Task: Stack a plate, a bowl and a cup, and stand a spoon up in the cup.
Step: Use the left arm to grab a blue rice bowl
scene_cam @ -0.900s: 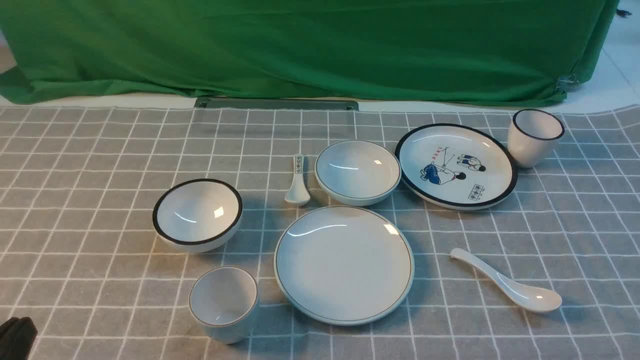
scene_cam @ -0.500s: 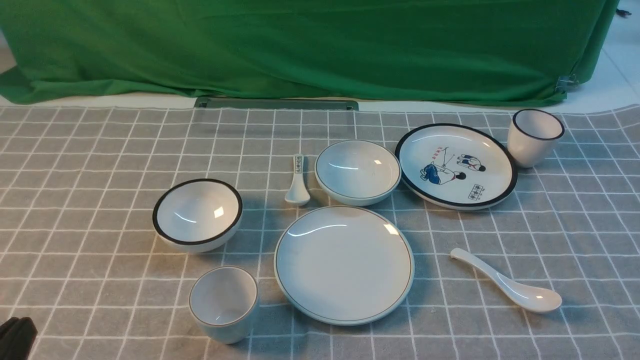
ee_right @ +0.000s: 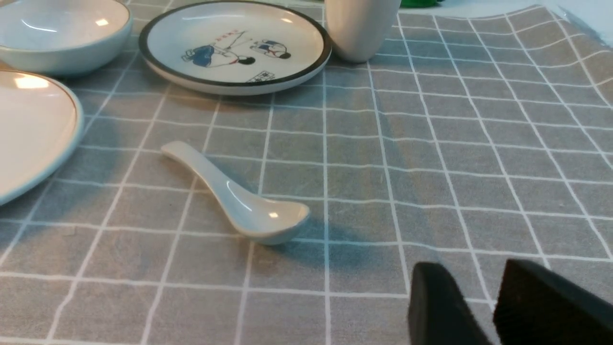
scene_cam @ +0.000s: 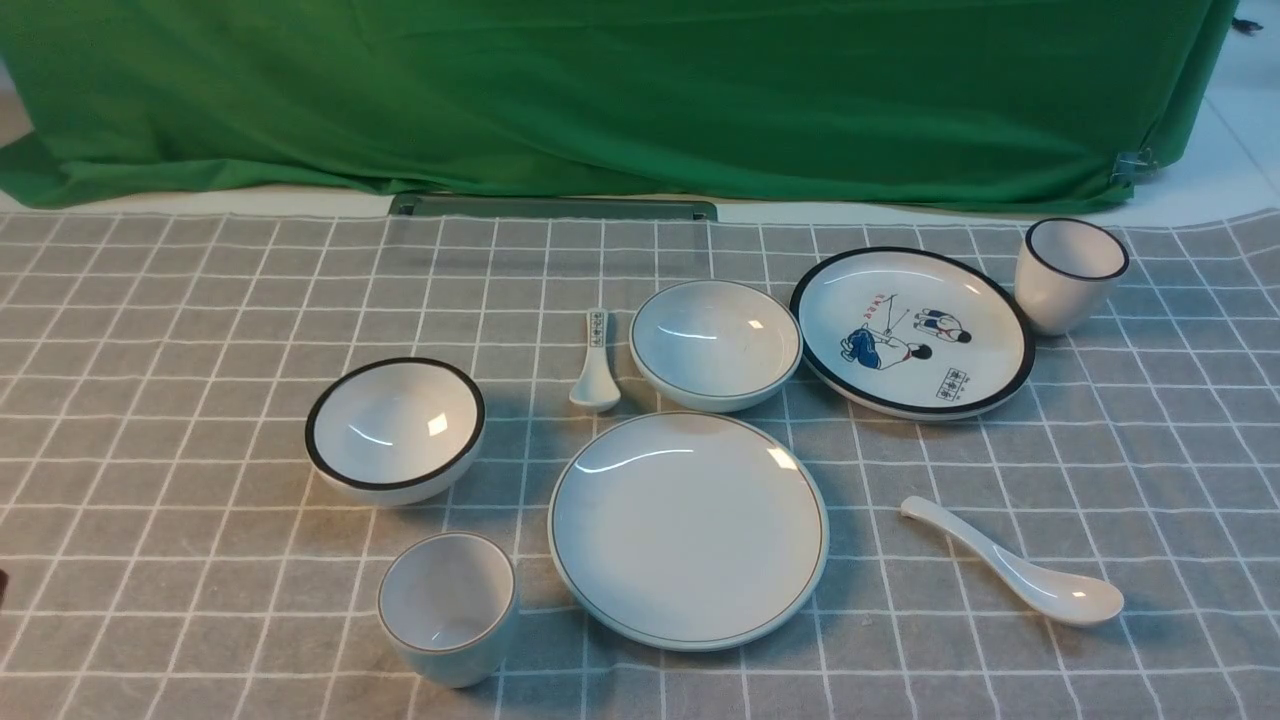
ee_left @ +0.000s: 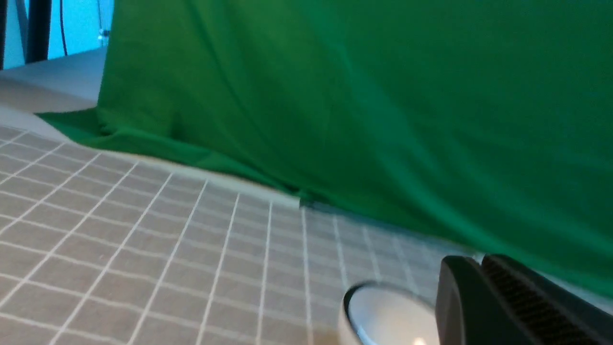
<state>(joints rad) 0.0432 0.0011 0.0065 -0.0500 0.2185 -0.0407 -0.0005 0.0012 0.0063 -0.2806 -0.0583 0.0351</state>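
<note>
The plain plate (scene_cam: 688,530) lies in the middle near the front. The shallow bowl (scene_cam: 715,343) stands just behind it, and the thin-rimmed cup (scene_cam: 447,607) stands to its front left. The long white spoon (scene_cam: 1010,570) lies on the cloth to the plate's right, bowl end toward the front right. My right gripper (ee_right: 471,273) hovers well above bare cloth near the spoon (ee_right: 239,201), open with nothing between its fingers. My left gripper (ee_left: 480,261) is shut and empty, far off at the left. Neither gripper shows clearly in the front view.
A black-rimmed bowl (scene_cam: 395,428) sits at the left, also blurred in the left wrist view (ee_left: 383,316). A small patterned spoon (scene_cam: 595,365), a cartoon plate (scene_cam: 912,330) and a black-rimmed cup (scene_cam: 1070,272) stand behind. A green drape (scene_cam: 600,90) backs the checked cloth.
The dark shape of my left gripper at the front view's lower left corner has slid out past the left edge. The dishes have not moved.
</note>
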